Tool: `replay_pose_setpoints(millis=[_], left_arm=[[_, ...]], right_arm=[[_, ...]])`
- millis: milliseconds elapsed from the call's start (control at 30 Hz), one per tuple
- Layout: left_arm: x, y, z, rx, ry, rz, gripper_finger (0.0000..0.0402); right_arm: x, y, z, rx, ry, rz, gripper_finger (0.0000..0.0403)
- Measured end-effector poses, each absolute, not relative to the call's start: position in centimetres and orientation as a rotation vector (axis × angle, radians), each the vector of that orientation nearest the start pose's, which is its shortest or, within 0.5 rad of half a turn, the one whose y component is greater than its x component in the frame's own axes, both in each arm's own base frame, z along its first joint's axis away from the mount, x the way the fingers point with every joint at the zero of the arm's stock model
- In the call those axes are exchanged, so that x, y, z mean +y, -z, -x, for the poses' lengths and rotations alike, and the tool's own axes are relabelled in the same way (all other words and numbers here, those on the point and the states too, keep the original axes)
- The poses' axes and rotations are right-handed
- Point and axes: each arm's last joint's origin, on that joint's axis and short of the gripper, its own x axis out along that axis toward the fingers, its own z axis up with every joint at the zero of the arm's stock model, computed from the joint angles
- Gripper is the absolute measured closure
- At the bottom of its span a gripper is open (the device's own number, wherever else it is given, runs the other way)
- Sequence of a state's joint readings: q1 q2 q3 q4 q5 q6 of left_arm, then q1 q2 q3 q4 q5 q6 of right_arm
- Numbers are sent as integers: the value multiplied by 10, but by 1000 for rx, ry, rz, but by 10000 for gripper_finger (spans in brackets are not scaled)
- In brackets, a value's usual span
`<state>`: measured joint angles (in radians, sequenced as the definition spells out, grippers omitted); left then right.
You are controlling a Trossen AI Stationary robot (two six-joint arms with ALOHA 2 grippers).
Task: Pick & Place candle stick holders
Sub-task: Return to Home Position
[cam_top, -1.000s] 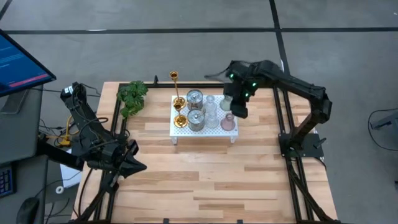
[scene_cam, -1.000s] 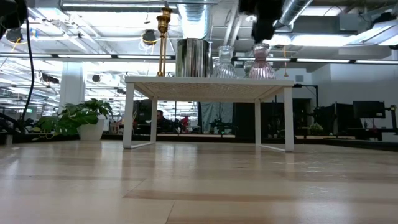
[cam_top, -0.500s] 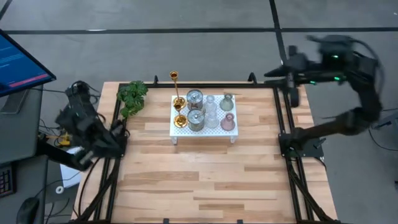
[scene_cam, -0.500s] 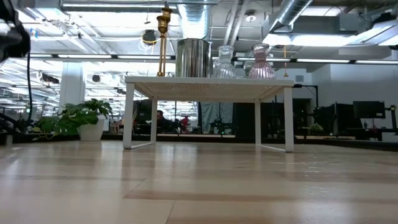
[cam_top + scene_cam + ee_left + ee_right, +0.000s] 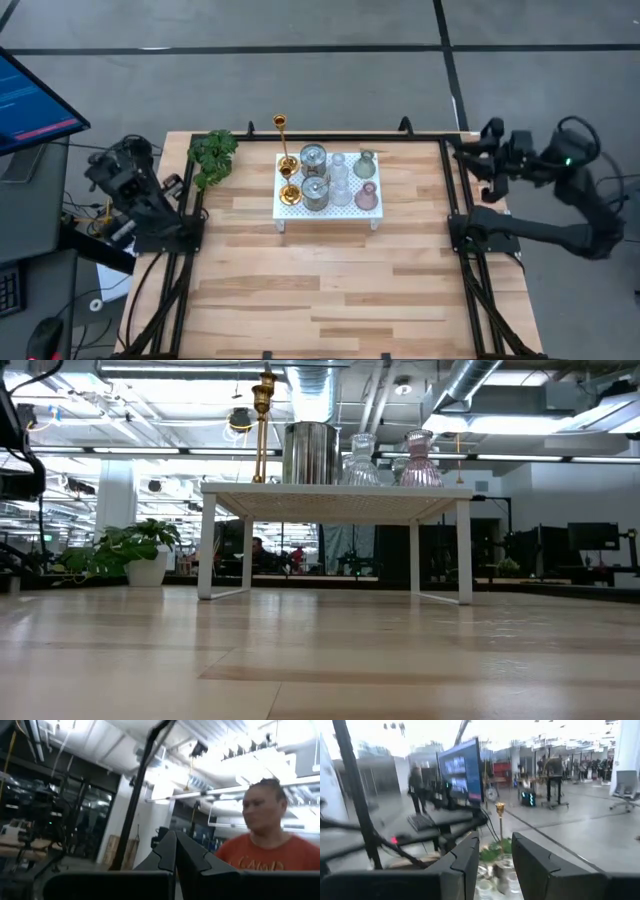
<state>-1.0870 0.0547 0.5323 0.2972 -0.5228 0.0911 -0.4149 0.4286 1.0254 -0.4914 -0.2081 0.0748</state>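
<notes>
Overhead, the table [image 5: 330, 300] has the left arm [image 5: 135, 190] folded at its 9 o'clock edge and the right arm [image 5: 565, 165] folded beyond its 3 o'clock edge. Toward 12 o'clock sits the stand [image 5: 345, 211], with a plant [image 5: 212, 155] at its 9 o'clock.

Every one of the holders [image 5: 340, 180] I can see is on the stand. The tall gold [image 5: 281, 135] is upright at its 10 o'clock corner. 2 silver cups [image 5: 313, 158] sit mid-stand, with green [image 5: 364, 163] and pink [image 5: 367, 195] along its 3 o'clock side. None is in either grip.

The right gripper [image 5: 495, 852] faces the set, which lies at its 9 o'clock overhead, well apart. Its fingers [image 5: 465, 865] are spread around nothing. The left gripper [image 5: 175, 851] has its fingers [image 5: 167, 852] pressed together and looks into the room, where a person [image 5: 265, 845] shows.

Placing looks done, and I judge only parking is left.
</notes>
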Motion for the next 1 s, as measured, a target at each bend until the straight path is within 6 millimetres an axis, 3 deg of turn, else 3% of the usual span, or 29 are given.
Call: replay_pose_setpoints(millis=[167, 333, 500, 700, 833, 1000], left_arm=[[-20, -328, -27, -500, 526, 459, 398], [-38, -298, -36, -409, 564, 471, 399], [-51, -271, -43, -338, 597, 521, 399], [-64, -237, -48, -315, 645, 543, 399], [-70, -213, -51, -299, 650, 563, 397], [-72, -209, -52, -284, 657, 522, 397]], right_arm=[[-14, -349, -48, -148, 178, -177, 297], [-15, -303, -55, -170, 123, -292, 297], [-14, -274, -59, -233, 84, -329, 297], [-19, -230, -74, -152, 126, -430, 297], [-22, -212, -83, -158, 127, -435, 297], [-24, -196, -88, -158, 145, -437, 297]])
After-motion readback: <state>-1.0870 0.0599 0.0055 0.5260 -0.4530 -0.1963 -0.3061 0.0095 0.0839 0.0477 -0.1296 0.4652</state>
